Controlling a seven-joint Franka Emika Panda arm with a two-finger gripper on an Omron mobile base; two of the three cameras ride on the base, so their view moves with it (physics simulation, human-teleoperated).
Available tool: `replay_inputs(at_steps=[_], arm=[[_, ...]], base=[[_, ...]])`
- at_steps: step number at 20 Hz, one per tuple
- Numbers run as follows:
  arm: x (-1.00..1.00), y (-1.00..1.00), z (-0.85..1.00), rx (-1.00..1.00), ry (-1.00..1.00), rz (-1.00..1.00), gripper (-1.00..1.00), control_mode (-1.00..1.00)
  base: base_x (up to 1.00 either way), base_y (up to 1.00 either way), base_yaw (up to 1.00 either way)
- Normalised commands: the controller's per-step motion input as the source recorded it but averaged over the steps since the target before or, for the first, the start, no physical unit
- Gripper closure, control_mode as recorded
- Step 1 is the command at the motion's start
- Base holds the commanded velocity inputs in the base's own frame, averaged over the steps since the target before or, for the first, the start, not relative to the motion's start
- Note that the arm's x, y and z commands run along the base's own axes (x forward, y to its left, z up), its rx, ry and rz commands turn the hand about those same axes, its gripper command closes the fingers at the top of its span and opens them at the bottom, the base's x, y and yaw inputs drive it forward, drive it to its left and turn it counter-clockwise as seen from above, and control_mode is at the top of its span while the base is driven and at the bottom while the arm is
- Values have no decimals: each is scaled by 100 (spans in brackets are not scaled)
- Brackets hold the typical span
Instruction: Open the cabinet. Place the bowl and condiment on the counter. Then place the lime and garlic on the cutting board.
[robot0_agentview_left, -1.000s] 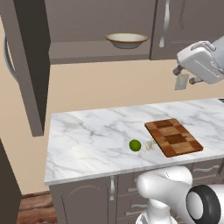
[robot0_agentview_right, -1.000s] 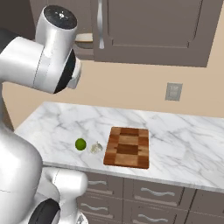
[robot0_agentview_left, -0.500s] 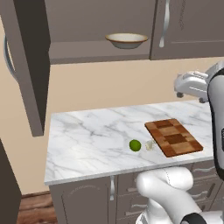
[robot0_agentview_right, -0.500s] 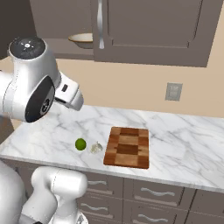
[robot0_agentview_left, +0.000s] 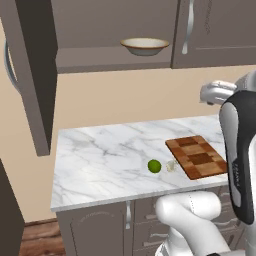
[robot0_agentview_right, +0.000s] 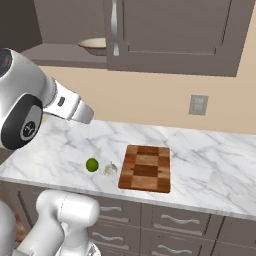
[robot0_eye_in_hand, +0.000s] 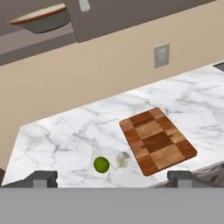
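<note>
White marble counter (robot0_agentview_left: 100, 160) runs across the middle of the left base frame, beige wall behind it. Cabinet (robot0_agentview_left: 30, 75) above: left door swung open at upper left of the frame, right door shut. Bowl (robot0_agentview_left: 144, 46) sits on the open cabinet shelf, upper centre. Lime (robot0_agentview_left: 154, 166) lies on the counter, centre-right, garlic (robot0_agentview_left: 171, 166) just beside it on its right, both off the cutting board (robot0_agentview_left: 197, 157), which lies just right of the garlic. Condiment not made out. Tool (robot0_eye_in_hand: 111, 178): in the hand view both finger tips stand far apart at the bottom edge, spread wide, nothing between them, well above the counter. Wall outlet (robot0_agentview_right: 198, 105) at right in the right base frame.
</note>
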Motion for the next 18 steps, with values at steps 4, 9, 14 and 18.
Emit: replay_inputs(at_steps=[4,9,14,18], arm=[[0,-28,55,-5,-3,-5,-100,-100],[11,-9,27,-3,0,0,-100,-100],[45,0,0,0,-3,0,-100,-100],[55,-2,3,0,-11,0,-100,-100]], base=[[0,0,0],[0,0,0],[0,0,0],[0,0,0]])
